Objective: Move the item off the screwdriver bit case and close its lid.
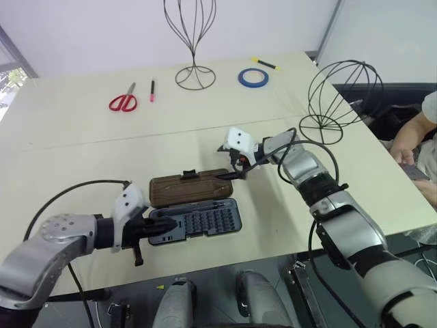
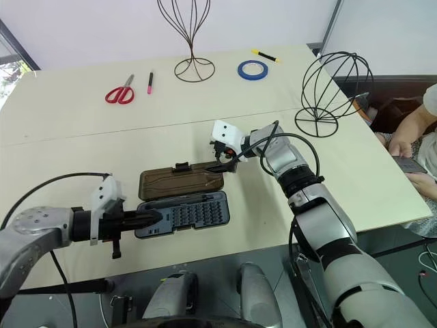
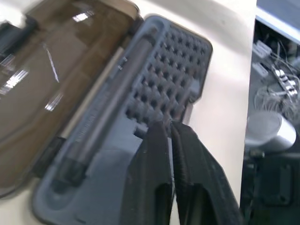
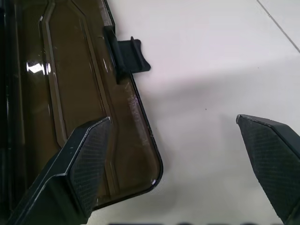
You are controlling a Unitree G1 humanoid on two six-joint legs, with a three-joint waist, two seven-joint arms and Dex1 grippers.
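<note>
The screwdriver bit case (image 1: 205, 220) lies open near the table's front edge, its rows of bits showing. The smoky brown lid (image 1: 190, 188) is folded flat behind the case, with its black clasp (image 4: 129, 54) on the far long edge. My left gripper (image 1: 166, 230) is shut with nothing in it, and its tips hover over the left end of the case (image 3: 154, 89). My right gripper (image 1: 233, 172) is open at the lid's right end, with one finger (image 4: 86, 164) over the lid's corner. The item (image 1: 339, 96), a wire globe, stands on the table at the right, away from the case.
At the back of the table are red scissors (image 1: 123, 101), a pink pen (image 1: 151, 89), a tall narrow wire stand (image 1: 193, 41), a blue tape roll (image 1: 252, 77) and a yellow marker (image 1: 265, 63). A person's arm (image 1: 416, 147) is beyond the table's right edge.
</note>
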